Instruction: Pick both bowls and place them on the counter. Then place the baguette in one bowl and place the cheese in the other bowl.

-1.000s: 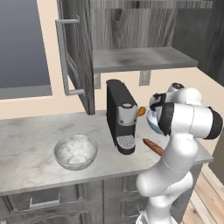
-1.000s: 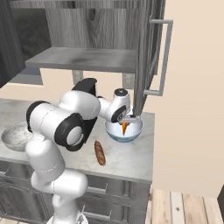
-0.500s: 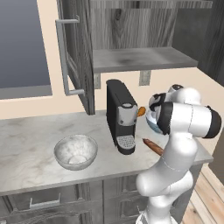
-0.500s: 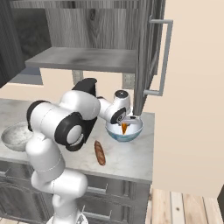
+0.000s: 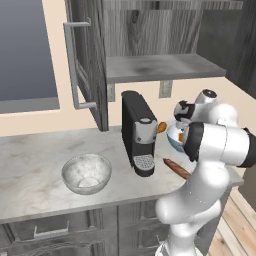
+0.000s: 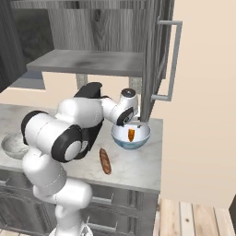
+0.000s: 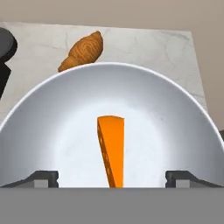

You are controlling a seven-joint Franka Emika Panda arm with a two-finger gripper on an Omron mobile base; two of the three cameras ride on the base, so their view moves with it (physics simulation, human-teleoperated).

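The white bowl with blue pattern point(image 6: 140, 139) stands on the counter point(image 6: 138, 169) at its right end. The orange cheese point(image 6: 131, 134) lies inside it. In the hand view the cheese point(image 7: 111, 148) rests on the pale floor of the bowl point(image 7: 175, 127). My gripper point(image 7: 112, 178) hovers just above it, open, with its fingertips point(image 7: 43, 178) wide apart and holding nothing. The gripper point(image 6: 132, 124) sits right over the bowl's middle. The baguette point(image 6: 105, 161) lies on the counter in front of this bowl. The grey marbled bowl point(image 5: 86, 173) stands empty at the counter's left.
A black coffee machine point(image 5: 139, 132) stands between the two bowls. A small orange-brown lump point(image 7: 83, 50) lies on the counter behind the white bowl. Above hangs a cabinet with an open door point(image 6: 156, 50) and a grey shelf point(image 5: 160, 67).
The gripper's fingers have spread apart over the white bowl, and the cheese now lies loose inside it. The arm itself has risen a little and drawn back.
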